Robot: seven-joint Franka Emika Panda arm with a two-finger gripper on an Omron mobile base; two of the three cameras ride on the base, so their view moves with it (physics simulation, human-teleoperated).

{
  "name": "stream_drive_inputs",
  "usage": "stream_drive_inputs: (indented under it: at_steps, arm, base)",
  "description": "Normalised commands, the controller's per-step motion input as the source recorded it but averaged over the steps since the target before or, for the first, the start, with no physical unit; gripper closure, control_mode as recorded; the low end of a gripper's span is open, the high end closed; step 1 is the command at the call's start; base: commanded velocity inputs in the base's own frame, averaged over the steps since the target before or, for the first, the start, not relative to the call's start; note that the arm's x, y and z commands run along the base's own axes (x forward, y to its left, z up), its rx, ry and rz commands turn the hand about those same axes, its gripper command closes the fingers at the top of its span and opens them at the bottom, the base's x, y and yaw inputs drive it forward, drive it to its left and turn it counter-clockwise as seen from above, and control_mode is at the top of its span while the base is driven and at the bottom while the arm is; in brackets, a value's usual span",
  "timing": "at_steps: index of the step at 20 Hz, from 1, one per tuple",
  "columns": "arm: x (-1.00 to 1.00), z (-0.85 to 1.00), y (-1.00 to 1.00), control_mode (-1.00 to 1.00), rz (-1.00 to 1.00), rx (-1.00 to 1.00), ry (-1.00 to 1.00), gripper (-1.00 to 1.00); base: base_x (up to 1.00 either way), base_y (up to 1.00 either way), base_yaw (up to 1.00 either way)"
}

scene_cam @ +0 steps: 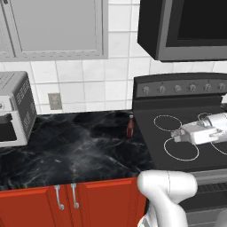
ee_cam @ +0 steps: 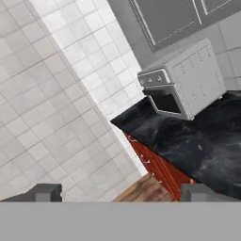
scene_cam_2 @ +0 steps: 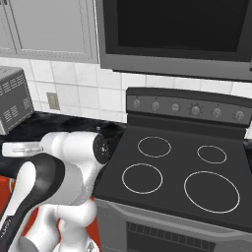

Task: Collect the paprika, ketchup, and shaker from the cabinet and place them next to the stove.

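The stove (scene_cam: 186,133) sits right of the dark counter (scene_cam: 71,146); the ketchup (scene_cam: 130,126) stands just beside the stove's left edge. The tool (ee_cam: 120,192) gapes wide, empty (aimed away toward the toaster (ee_cam: 186,84)). A careless swing back could topple that bottle.

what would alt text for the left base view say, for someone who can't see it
A slim dark red ketchup bottle stands upright on the black marble counter just left of the stove. The robot's open, empty gripper hovers in front of the counter and stove, and a grey toaster oven sits at the counter's far left.
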Motion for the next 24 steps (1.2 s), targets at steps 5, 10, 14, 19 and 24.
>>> stream_drive_inputs:
  at_steps: [5, 10, 14, 19, 24]
  arm:
    - [-0.52, -0.06, 0.58, -1.00, -0.09, -0.13, 0.15, -1.00]
    - [-0.34, 0.00, 0.41, -1.00, -0.29, -0.11, 0.12, -1.00]
    - [-0.07, -0.04, 0.00, 1.00, -0.05, -0.02, 0.02, -1.00]
    - [0.00, 0.00, 0.00, 1.00, 0.00, 0.00, 0.00, -1.00]
    - [0.00, 0.00, 0.00, 1.00, 0.00, 0.00, 0.00, -1.00]
  base:
    - [0.00, 0.00, 0.00]
    - [0.00, 0.00, 0.00]
    - [-0.07, 0.11, -0.01]
    - [-0.84, 0.02, -0.07]
    - [-0.84, 0.10, -0.45]
